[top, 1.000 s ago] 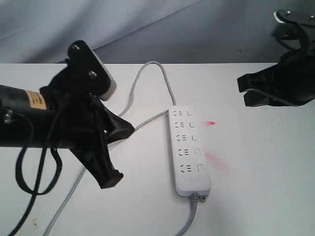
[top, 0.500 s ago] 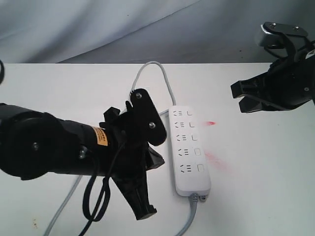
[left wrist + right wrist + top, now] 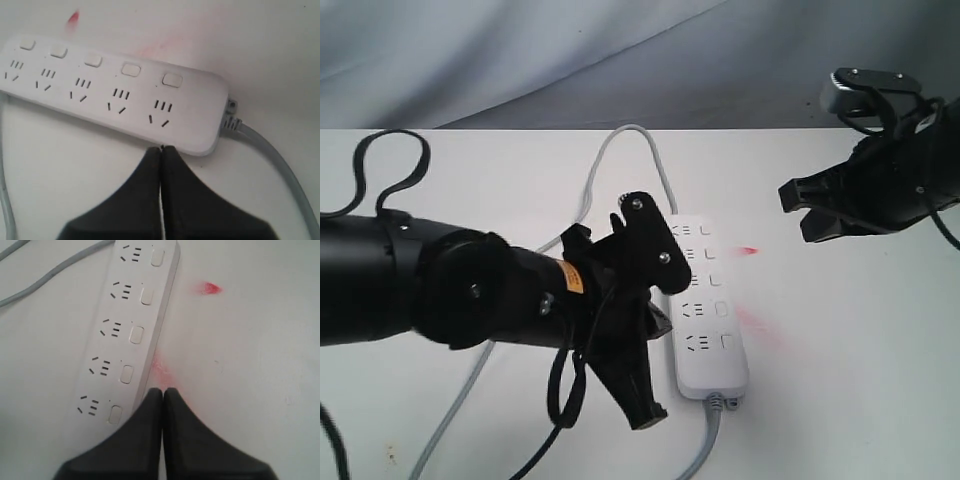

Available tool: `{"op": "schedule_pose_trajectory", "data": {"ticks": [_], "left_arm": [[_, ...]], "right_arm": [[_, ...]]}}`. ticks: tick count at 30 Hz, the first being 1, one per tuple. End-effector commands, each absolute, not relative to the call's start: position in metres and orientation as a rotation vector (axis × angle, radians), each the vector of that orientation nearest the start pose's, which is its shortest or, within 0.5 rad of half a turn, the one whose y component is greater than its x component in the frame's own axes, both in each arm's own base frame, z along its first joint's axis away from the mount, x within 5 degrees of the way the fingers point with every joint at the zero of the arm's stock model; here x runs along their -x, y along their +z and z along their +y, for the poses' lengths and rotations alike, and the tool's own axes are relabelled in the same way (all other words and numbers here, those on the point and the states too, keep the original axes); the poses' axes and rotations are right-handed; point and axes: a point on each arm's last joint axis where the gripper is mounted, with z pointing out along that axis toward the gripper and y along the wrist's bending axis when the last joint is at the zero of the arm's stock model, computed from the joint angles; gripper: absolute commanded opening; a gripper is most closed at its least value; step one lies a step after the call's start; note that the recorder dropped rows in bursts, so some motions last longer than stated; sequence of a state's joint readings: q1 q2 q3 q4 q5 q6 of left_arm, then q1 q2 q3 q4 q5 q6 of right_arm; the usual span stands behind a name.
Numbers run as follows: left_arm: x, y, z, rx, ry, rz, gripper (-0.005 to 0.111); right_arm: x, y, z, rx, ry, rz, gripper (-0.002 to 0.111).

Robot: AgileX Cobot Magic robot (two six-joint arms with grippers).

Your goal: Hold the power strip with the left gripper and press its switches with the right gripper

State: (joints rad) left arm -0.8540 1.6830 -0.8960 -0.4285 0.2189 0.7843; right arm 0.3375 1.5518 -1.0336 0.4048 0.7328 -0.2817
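The white power strip (image 3: 710,305) lies flat on the table, its grey cord (image 3: 620,135) looping behind it. Its five switches (image 3: 136,334) run down the side nearer my right arm. My left gripper (image 3: 663,320) is shut and empty. It hovers beside the strip's long edge by the last socket at the cord end (image 3: 161,148). It is not holding the strip. My right gripper (image 3: 790,195) is shut too and hangs well above the table to the strip's right. In the right wrist view its tips (image 3: 163,389) appear just off the switch-side edge.
Two red smears (image 3: 748,250) (image 3: 760,328) mark the table right of the strip. The cord leaves the strip's near end (image 3: 712,430) and also trails under my bulky left arm (image 3: 470,295). A grey backdrop (image 3: 520,50) rises behind the table.
My left arm has swung right and down, bringing its shut claw up beside the strip. My right gripper has drifted left and slightly lower. The strip has not moved.
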Motion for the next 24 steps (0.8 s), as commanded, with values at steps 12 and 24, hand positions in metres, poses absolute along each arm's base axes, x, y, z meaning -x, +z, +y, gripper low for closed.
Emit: {"op": "schedule_pose_trajectory", "data": {"ticks": [12, 24], "left_arm": [[-0.241, 0.130, -0.295, -1.611, -0.286, 2.091, 0.000], [-0.242, 0.110, -0.295, -1.714, -0.245, 2.051, 0.000]], "right_arm": [[-0.387, 0.227, 0.128, 0.463, 0.721, 2.788, 0.000], [-0.419, 0.194, 0.143, 0.537, 0.891, 2.873, 0.000]]}}
